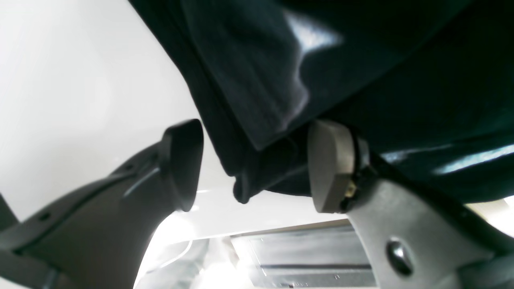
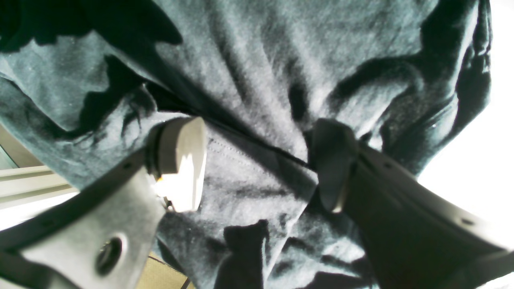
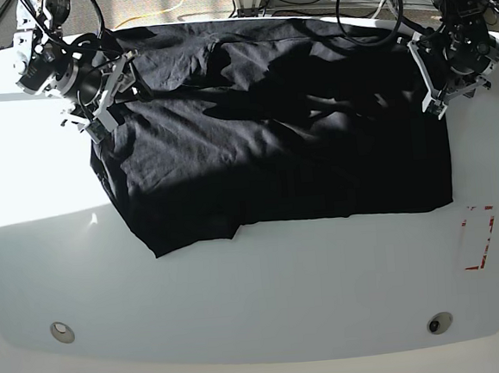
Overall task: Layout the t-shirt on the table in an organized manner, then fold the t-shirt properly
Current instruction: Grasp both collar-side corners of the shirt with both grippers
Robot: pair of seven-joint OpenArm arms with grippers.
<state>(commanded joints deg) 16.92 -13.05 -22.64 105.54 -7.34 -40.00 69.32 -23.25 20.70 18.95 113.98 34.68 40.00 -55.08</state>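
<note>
Both sleeves hidden | t-shirt (image 3: 271, 133) print unseen | left gripper (image 1: 253, 164) blurred

Bright daylight, glare washing the table (image 3: 240, 291), soft blurred wrist views, deep cloth shadows

black t-shirt (image 3: 272, 141) on a white table (image 3: 241, 299) marked with a red dashed rectangle (image 3: 477, 238).
</note>
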